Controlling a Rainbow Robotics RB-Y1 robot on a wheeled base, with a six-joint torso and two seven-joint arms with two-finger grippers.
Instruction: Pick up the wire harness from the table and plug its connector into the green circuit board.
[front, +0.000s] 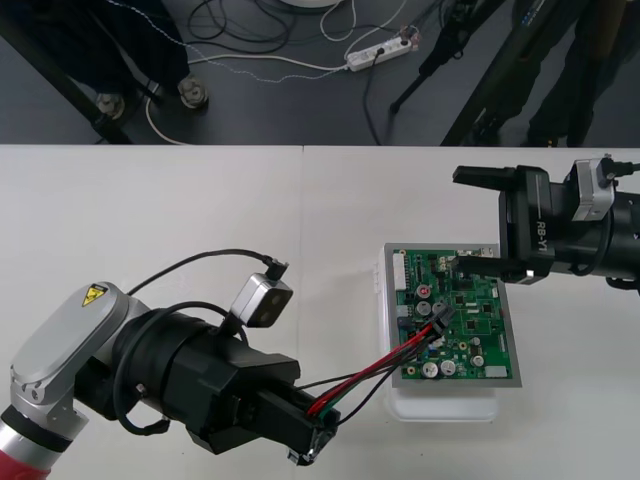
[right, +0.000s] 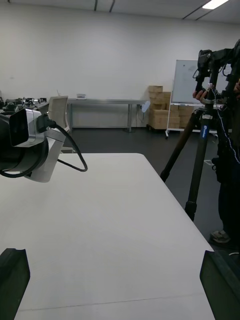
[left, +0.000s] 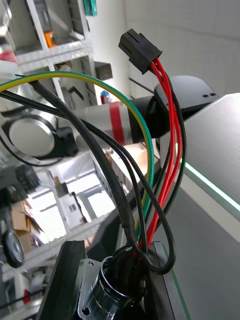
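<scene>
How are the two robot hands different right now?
The left gripper is shut on the harness, gripping its socket end; the right gripper is open and holds nothing. The left gripper sits near the front edge of the table; the right gripper hovers by the far right corner of the green board. Both have black fingers.
</scene>
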